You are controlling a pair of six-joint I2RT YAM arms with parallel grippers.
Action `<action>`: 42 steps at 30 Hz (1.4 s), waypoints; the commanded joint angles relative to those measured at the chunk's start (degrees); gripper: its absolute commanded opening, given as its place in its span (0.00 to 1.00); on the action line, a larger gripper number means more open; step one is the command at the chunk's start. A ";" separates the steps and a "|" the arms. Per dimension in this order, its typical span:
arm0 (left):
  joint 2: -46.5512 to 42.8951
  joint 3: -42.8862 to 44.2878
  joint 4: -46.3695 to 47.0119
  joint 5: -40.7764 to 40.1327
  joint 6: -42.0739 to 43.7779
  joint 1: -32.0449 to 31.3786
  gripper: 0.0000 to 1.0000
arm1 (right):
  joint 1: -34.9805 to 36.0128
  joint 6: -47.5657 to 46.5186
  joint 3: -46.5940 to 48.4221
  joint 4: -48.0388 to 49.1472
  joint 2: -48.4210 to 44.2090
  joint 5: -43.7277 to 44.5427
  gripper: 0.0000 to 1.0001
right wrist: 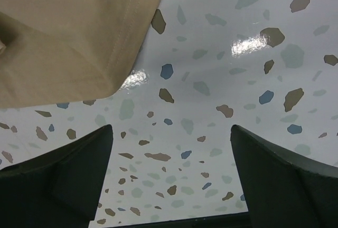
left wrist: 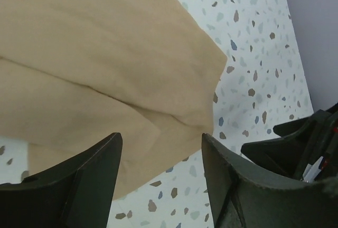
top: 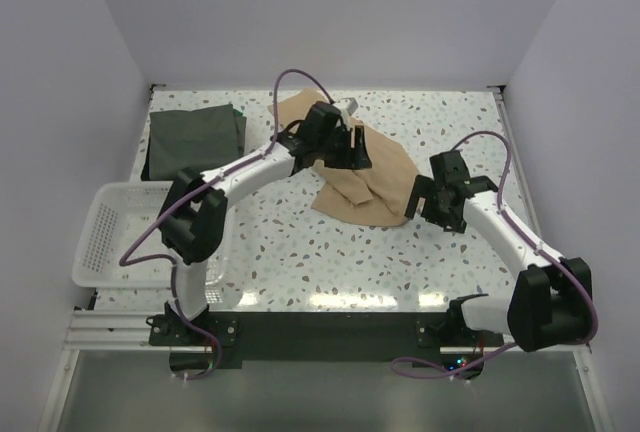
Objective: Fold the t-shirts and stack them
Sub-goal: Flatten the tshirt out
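The tan t-shirt (top: 362,180) lies crumpled and partly folded in the middle of the table. It also shows in the left wrist view (left wrist: 105,59) and in the right wrist view (right wrist: 68,32). My left gripper (top: 353,150) is open and empty just above the shirt; in its own view (left wrist: 161,151) a corner of the shirt lies between the fingers. My right gripper (top: 422,197) is open and empty at the shirt's right edge, over bare table (right wrist: 171,138). The dark grey-green t-shirt (top: 196,138) lies folded at the back left. The red t-shirt is not visible.
A white mesh basket (top: 100,242) stands at the left near edge. The speckled table (top: 300,252) is walled at the back and both sides. The two arms' purple cables arch above the table.
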 commanded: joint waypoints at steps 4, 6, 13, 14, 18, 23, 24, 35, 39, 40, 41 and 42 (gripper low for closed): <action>10.20 12.99 -8.31 -2.33 6.96 -5.87 0.59 | -1.00 1.53 4.01 1.61 3.22 0.34 0.95; 12.23 15.46 -12.25 -3.56 8.37 -7.45 0.57 | -1.61 2.06 4.18 1.26 3.14 0.69 0.95; 16.19 17.77 -19.66 -9.89 10.48 -10.62 0.55 | -4.51 3.99 3.57 0.99 0.86 -0.53 0.95; 16.28 17.50 -19.57 -10.42 10.66 -10.88 0.55 | -4.78 4.17 3.40 1.08 0.59 -0.80 0.95; 17.42 17.67 -20.19 -12.18 11.63 -11.68 0.55 | -5.92 4.61 2.52 1.34 0.41 -2.30 0.95; 17.86 16.36 -17.82 -12.97 12.68 -12.03 0.55 | -6.36 4.96 1.99 1.70 0.41 -3.35 0.95; 18.13 16.44 -17.38 -12.97 13.12 -12.12 0.54 | -6.54 5.05 1.90 1.70 0.33 -3.61 0.95; 20.59 17.41 -14.82 -16.49 14.88 -12.56 0.46 | -6.63 5.14 1.72 1.70 -0.20 -4.67 0.95; 21.55 17.15 -14.48 -16.84 14.97 -12.73 0.43 | -6.80 5.14 1.55 1.70 -0.38 -4.76 0.95; 21.64 17.23 -14.30 -17.10 14.88 -12.73 0.43 | -6.80 5.14 1.46 1.87 -0.29 -4.93 0.95; 21.90 17.32 -13.95 -17.89 15.14 -12.91 0.42 | -6.80 5.23 1.55 1.87 -0.29 -5.02 0.95; 22.08 17.58 -13.95 -18.24 15.32 -13.08 0.40 | -6.80 5.23 1.37 1.96 -0.20 -5.20 0.95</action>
